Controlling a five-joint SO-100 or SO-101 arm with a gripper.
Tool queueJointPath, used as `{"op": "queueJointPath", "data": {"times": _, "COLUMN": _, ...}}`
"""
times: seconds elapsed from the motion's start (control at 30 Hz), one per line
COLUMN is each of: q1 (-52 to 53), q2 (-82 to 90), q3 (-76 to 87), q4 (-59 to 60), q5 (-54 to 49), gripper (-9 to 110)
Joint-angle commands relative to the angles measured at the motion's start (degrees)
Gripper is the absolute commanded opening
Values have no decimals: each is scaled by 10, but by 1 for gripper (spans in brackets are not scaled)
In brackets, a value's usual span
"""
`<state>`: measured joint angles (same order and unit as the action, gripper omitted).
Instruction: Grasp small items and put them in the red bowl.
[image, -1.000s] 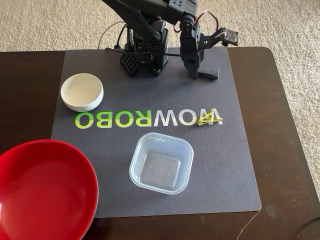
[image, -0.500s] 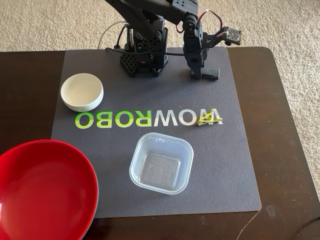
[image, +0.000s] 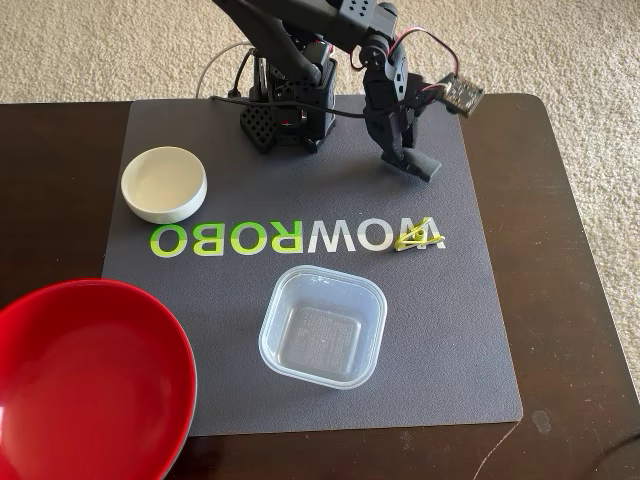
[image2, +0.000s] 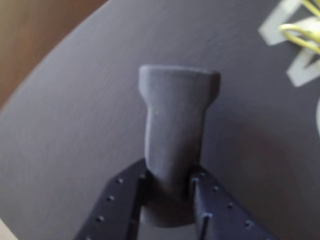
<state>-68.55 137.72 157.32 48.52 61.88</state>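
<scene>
1. The gripper (image2: 167, 182) is clamping the small black oblong block (image2: 175, 120) by its narrow end. One of the fingers (image2: 117, 200) is pressing on each side of it.
2. The block's long axis is running straight out from the fingers, its flared end pointing away from them, toward the mat (image2: 75, 125).
3. Most of the block is jutting beyond the fingertips, so a quick swing is risking a pivot or slip in the grip.
4. The red bowl (image: 90, 380) is lying well apart from the fingers, across the mat. A low carry is risking a knock against the clear square plastic tub (image: 323, 325) or the small white round bowl (image: 163, 183).
5. The thin yellow-green looped band (image: 418, 238) is lying near the fingers, so dipping is risking snagging it.
</scene>
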Motion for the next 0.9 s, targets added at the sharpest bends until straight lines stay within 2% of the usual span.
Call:
{"op": "queueJointPath", "data": {"times": 0.0, "q1": 127, "q2": 6, "q3": -75, "q4": 6, "q5": -51, "gripper": 0}}
{"op": "queueJointPath", "data": {"times": 0.17, "q1": 294, "q2": -109, "q3": -238, "q4": 33, "q5": -94, "gripper": 0}}
{"op": "queueJointPath", "data": {"times": 0.53, "q1": 607, "q2": -233, "q3": -563, "q4": 41, "q5": -119, "gripper": 0}}
{"op": "queueJointPath", "data": {"times": 0.77, "q1": 838, "q2": -480, "q3": -832, "q4": 49, "q5": -157, "gripper": 0}}
{"op": "queueJointPath", "data": {"times": 0.87, "q1": 903, "q2": -616, "q3": -1020, "q4": 112, "q5": -171, "gripper": 0}}
